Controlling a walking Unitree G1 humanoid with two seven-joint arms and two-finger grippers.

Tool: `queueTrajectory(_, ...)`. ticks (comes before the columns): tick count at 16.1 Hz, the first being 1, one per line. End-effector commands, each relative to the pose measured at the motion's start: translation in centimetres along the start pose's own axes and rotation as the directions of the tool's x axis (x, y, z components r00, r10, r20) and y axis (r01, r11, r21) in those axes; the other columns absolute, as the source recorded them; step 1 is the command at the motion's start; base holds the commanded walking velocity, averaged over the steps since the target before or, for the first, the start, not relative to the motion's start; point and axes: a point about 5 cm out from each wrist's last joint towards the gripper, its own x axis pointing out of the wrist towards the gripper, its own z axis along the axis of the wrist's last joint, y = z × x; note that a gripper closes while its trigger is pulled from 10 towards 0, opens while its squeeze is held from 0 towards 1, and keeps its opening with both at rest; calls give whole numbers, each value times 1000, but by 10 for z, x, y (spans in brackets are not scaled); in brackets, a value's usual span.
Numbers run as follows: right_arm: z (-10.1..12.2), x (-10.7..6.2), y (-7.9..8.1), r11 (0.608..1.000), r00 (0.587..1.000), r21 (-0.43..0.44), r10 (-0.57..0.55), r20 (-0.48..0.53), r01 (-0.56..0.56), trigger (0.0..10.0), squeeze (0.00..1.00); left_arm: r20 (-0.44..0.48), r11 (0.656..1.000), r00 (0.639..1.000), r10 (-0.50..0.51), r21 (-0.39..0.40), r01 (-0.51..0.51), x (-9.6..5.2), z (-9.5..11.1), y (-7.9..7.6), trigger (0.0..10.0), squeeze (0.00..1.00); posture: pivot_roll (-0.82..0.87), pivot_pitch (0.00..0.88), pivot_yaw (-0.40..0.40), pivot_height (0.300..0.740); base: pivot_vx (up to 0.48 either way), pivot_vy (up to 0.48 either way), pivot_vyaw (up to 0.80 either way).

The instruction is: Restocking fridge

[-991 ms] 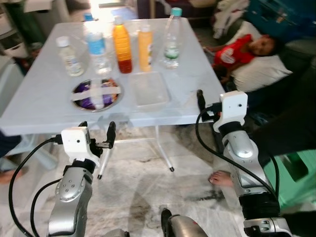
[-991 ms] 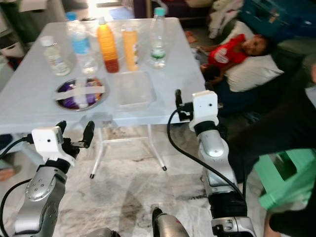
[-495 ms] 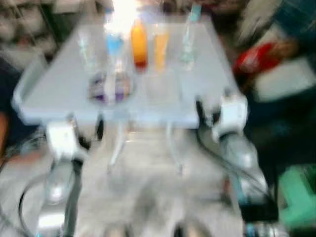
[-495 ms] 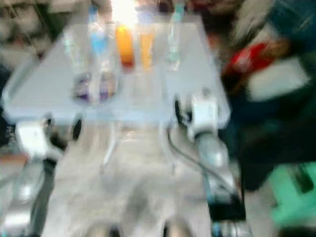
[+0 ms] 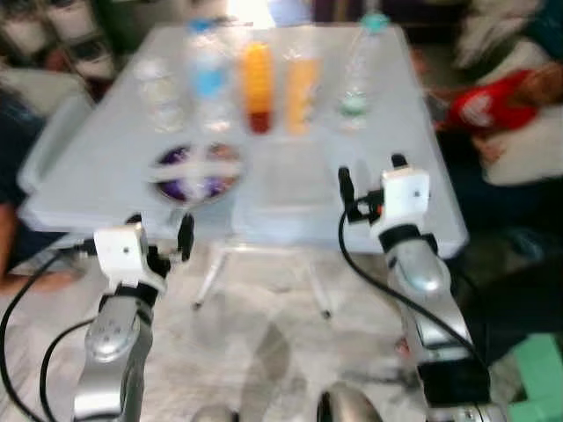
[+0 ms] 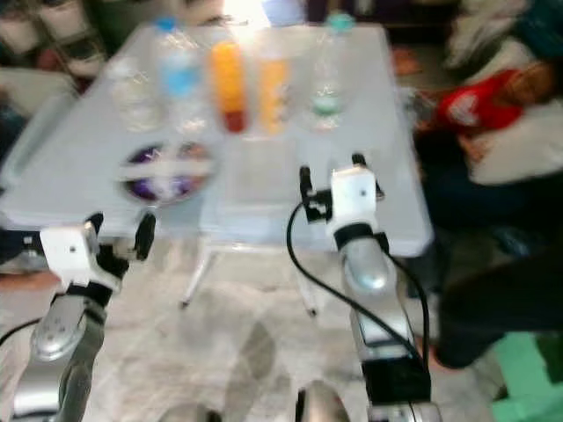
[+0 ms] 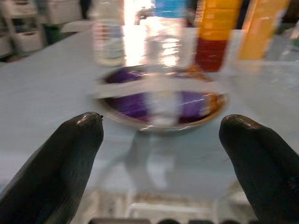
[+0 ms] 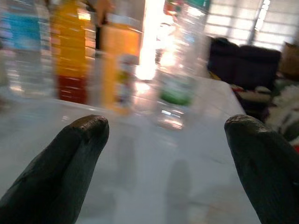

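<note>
A row of bottles stands at the back of the pale table [image 5: 97,167]: a small clear one [image 5: 158,88], a blue-labelled water bottle [image 5: 208,79], an orange juice bottle [image 5: 257,83], a yellow bottle [image 5: 301,88] and a teal-capped clear bottle [image 5: 356,75]. In front of them lie a steel plate [image 5: 198,171] with purple packets and a clear plastic box [image 5: 286,180]. My left gripper [image 5: 160,230] is open, just below the table's front edge, facing the plate [image 7: 161,100]. My right gripper [image 5: 369,176] is open over the front right of the table, facing the bottles [image 8: 119,65].
A person in a red shirt [image 5: 493,105] lies on bedding to the right of the table. Another person's dark sleeve [image 5: 13,176] is at the left edge. A green stool [image 5: 541,369] stands at the bottom right. Table legs [image 5: 211,272] rise from the marble floor.
The whole picture has shifted and blurred, so the camera moved; the table now sits more central and closer. Both grippers stay open, the right one now over the table's front edge.
</note>
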Motion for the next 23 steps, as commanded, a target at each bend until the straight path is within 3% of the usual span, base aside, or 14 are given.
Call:
queueTrajectory(1,2,-1,-3,1000,1000,19,-7,10,6,10000,0,-5,1000,1000,-15,7,16,1,0,-2,10000,0,-55,97,45,735,315,0,0)
queueTrajectory(4,6,0,0,999,1000,33,19,25,-20,10000,0,-3,1000,1000,10,17,-10,2,1,2,10000,0,-53,98,42,735,81,0,0)
queueTrajectory(6,9,0,5,994,995,60,90,50,-93,10000,0,-1,999,999,32,27,-32,1,1,6,10000,0,-51,98,40,735,0,0,0)
queueTrajectory(11,18,3,7,990,987,47,127,97,-132,10000,0,-20,994,997,79,77,-77,-2,-3,23,10000,0,-47,97,40,735,0,0,680)
queueTrajectory(14,17,0,3,990,990,77,107,94,-114,10000,0,-69,989,990,123,94,-117,-16,-9,43,10000,0,-42,102,42,735,0,0,708)
queueTrajectory(16,8,1,-4,993,998,104,42,47,-47,10000,0,-70,988,989,128,99,-120,-18,-8,45,10000,0,-36,105,42,735,0,0,0)
queueTrajectory(21,-3,-2,-3,990,999,134,41,-12,-39,10000,0,-75,989,990,122,92,-115,-17,-9,39,10000,0,-35,109,43,735,0,0,0)
queueTrajectory(23,-15,-4,-3,974,996,223,47,-75,-29,10000,0,-88,989,989,115,99,-106,-18,-11,38,10000,0,-30,120,50,735,0,0,0)
